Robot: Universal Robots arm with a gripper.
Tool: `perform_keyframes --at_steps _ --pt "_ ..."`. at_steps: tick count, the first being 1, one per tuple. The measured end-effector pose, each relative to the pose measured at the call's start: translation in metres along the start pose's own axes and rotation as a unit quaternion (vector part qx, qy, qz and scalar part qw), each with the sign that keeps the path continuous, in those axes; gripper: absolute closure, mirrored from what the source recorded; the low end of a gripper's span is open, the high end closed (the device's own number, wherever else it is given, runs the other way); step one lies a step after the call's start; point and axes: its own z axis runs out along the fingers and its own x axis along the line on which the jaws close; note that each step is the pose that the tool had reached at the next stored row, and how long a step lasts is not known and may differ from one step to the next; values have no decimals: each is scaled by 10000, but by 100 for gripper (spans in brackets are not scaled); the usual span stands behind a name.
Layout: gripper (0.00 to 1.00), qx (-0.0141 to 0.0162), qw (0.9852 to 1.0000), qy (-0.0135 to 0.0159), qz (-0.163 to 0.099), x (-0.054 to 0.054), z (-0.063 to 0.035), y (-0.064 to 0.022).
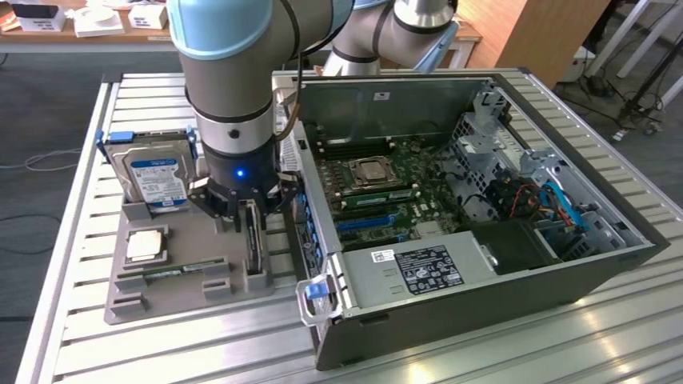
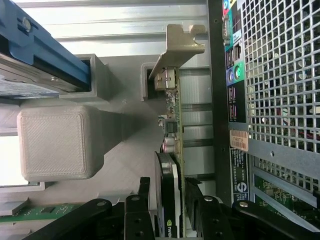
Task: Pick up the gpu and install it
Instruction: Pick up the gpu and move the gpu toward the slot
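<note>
The gpu (image 1: 254, 244) stands on its edge in a slot at the near right of the grey holder (image 1: 171, 292), just beside the open computer case (image 1: 481, 304). My gripper (image 1: 253, 218) is lowered straight over the card, with one finger on each side of it. In the wrist view the gpu (image 2: 171, 125) runs away from me to its silver bracket (image 2: 181, 47). The black fingers (image 2: 144, 192) of the open gripper (image 2: 169, 187) straddle the card's near end. The card still sits in its slot.
A silver hard drive (image 1: 155, 176) with blue rails stands at the holder's far end. A processor (image 1: 146, 246) and a green memory stick (image 1: 171, 272) lie in the holder. The case's motherboard (image 1: 395, 200) faces up, and the case's perforated rear wall (image 2: 280, 75) is close beside the card.
</note>
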Motion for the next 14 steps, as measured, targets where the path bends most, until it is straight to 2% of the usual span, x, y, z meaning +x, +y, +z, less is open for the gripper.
perform_keyframes --at_steps 14 --pt "58 -9 10000 0 1 2 25 7"
